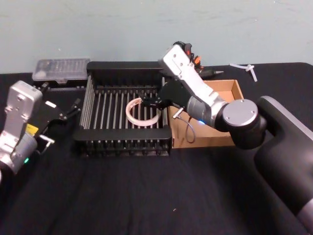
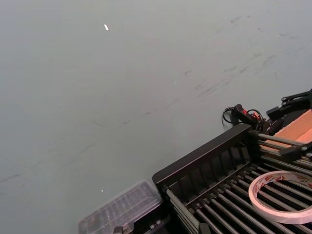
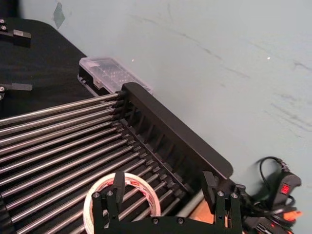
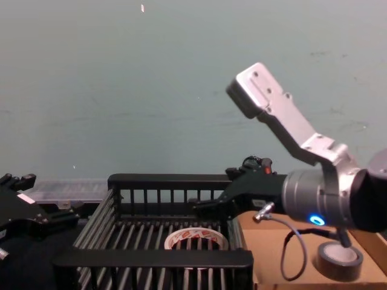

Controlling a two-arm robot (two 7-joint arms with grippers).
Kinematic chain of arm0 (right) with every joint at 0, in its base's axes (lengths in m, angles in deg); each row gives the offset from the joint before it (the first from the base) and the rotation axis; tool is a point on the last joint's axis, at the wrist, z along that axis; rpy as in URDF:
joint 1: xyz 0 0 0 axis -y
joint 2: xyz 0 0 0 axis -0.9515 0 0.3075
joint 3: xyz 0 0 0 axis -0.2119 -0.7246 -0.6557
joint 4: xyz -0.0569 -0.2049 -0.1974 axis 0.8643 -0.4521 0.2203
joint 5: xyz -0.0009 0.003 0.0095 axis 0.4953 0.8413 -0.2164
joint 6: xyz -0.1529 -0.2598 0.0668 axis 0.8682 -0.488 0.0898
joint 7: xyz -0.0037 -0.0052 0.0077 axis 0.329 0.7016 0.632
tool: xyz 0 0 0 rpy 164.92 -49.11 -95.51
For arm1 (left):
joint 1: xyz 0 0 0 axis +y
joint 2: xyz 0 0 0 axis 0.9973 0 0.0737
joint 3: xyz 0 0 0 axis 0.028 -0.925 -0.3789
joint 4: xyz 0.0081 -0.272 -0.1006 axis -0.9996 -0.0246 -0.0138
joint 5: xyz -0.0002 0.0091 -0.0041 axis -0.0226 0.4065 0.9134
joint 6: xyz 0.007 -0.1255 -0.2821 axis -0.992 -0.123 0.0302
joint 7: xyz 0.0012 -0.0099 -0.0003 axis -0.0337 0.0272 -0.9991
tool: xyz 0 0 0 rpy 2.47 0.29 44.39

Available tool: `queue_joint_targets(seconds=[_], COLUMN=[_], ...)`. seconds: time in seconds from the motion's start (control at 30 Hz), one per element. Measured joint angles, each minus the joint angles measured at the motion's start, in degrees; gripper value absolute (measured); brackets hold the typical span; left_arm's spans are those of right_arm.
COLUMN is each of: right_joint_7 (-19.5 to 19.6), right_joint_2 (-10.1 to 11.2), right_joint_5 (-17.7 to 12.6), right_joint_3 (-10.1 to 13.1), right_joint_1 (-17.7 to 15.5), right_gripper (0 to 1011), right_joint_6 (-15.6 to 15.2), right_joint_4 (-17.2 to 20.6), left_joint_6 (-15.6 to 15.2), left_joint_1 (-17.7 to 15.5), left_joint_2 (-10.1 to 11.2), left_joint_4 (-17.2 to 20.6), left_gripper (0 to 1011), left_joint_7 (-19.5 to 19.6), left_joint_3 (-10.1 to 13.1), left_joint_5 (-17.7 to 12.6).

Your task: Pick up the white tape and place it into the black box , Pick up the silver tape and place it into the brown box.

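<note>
The white tape (image 1: 143,112) lies flat on the slatted floor of the black box (image 1: 122,134), toward its right side. My right gripper (image 1: 150,103) hovers just above the ring's right edge, open, with nothing between its fingers (image 3: 117,184). In the right wrist view the white tape (image 3: 122,200) sits below the right gripper (image 3: 163,187). The silver tape (image 4: 340,258) rests on the floor of the brown box (image 4: 284,254), to the right of the crate. My left gripper (image 1: 71,110) is parked open at the left of the crate.
A clear plastic case (image 1: 61,70) lies beside the crate at the back left. A black and orange device with cables (image 1: 195,58) sits behind the boxes, and a white piece (image 1: 247,69) at the back right. Bare black cloth (image 1: 146,196) stretches in front.
</note>
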State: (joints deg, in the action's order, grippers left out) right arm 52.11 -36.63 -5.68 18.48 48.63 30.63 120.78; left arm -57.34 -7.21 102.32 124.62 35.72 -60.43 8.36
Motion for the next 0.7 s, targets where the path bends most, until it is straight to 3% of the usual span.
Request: queue_joint_targets(seconds=[0.3, 0.7], right_joint_7=[-0.3, 1.4], right_joint_2=[2.3, 6.7], right_joint_5=[0.0, -0.1], right_joint_3=[3.0, 8.9], right_joint_1=[-3.3, -10.3], right_gripper=[1002, 1002], right_joint_6=[-1.5, -4.2], right_joint_4=[6.7, 16.9], left_joint_6=[0.0, 0.0], left_joint_1=[0.0, 0.0], left_joint_2=[0.0, 0.0], left_joint_4=[0.0, 0.0], left_gripper=[1001, 1001], left_joint_7=[0.0, 0.0], left_joint_3=[0.0, 0.0], left_joint_5=[0.0, 0.0])
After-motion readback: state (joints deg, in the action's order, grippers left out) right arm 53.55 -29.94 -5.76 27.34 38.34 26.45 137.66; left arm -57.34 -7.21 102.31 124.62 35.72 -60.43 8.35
